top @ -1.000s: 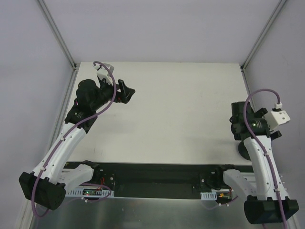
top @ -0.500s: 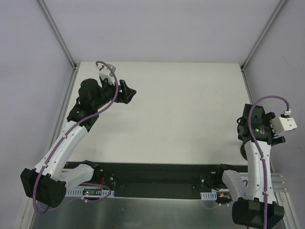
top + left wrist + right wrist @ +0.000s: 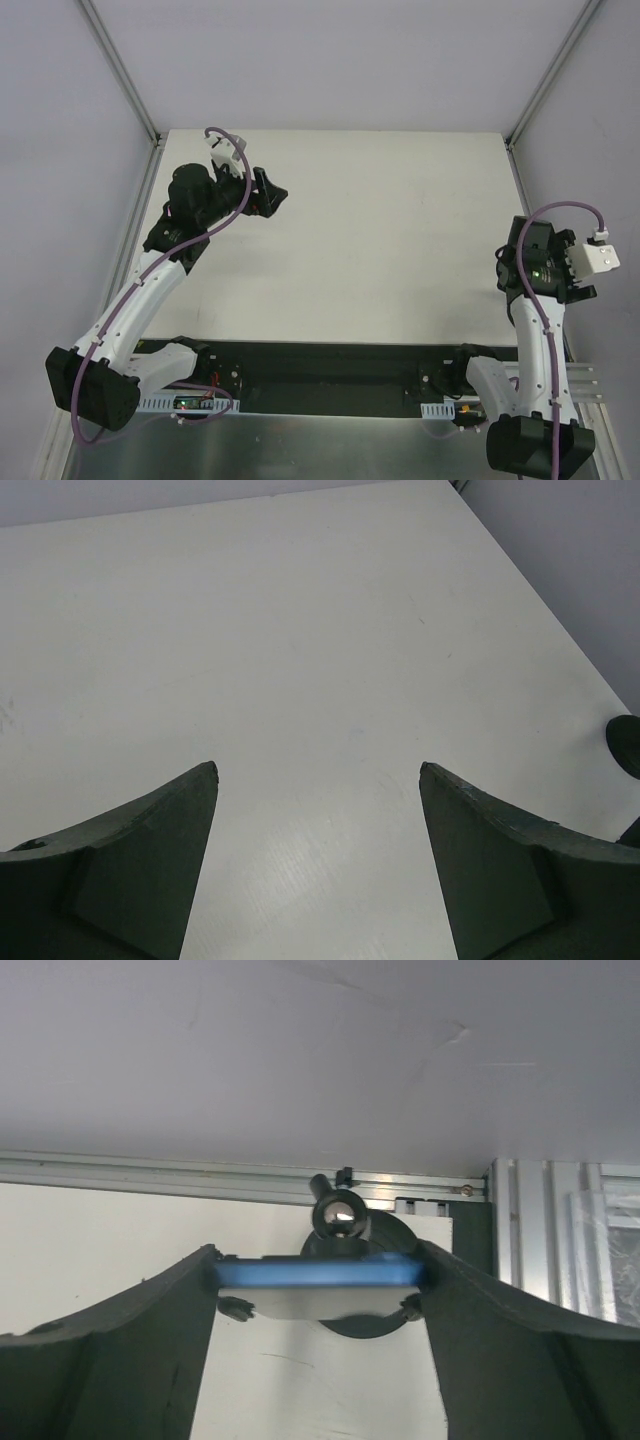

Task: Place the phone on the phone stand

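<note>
Right gripper (image 3: 317,1260) is opening around the phone (image 3: 315,1273), which shows edge-on and level in the wrist cam, running straight across from finger to finger, just in front of the phone stand (image 3: 340,1218) at the right edge of the table (image 3: 300,610). Can't tell if that's its long or short side, or whether it touches the cradle, since it covers most of the stand and the right arm (image 3: 540,275) hides both from above. Left gripper (image 3: 318,770) is spread wide, nothing in it, over the table's far left.
</note>
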